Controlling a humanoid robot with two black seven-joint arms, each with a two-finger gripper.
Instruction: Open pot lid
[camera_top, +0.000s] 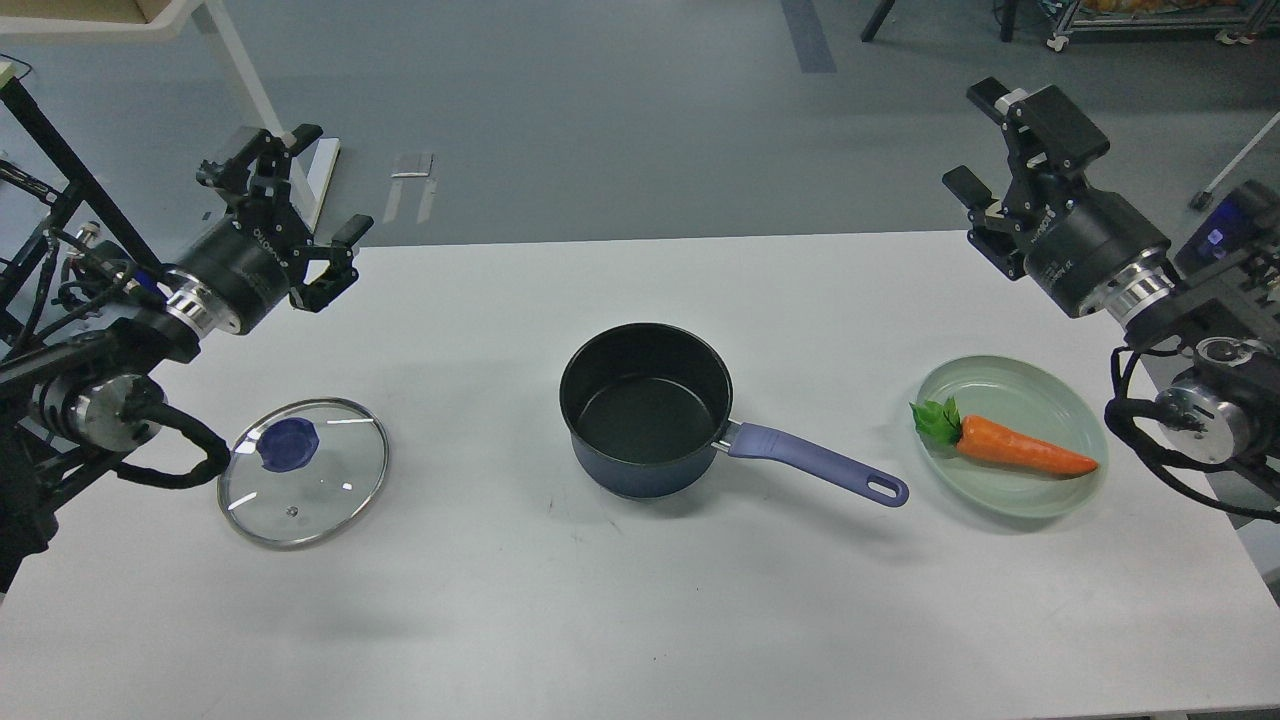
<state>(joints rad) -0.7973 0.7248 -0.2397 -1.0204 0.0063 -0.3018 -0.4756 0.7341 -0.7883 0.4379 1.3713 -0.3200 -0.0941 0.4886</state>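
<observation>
Head view shows a white table (640, 600) with the small dark blue saucepan (645, 412) at its centre, open, black inside, its long purple-blue handle pointing toward 4 o'clock. The round clear glass lid with metal rim and purple-blue knob (303, 471) lies flat on the table at 9 o'clock from the saucepan, well apart from it. At 3 o'clock from the saucepan sits a pale green plate (1010, 385) holding an orange carrot with green leaves (1005, 445). The left gripper (318, 190) hangs at 12 o'clock from the lid, fingers spread, holding nothing. The right gripper (982, 140) hangs at 12 o'clock from the plate, fingers spread too
</observation>
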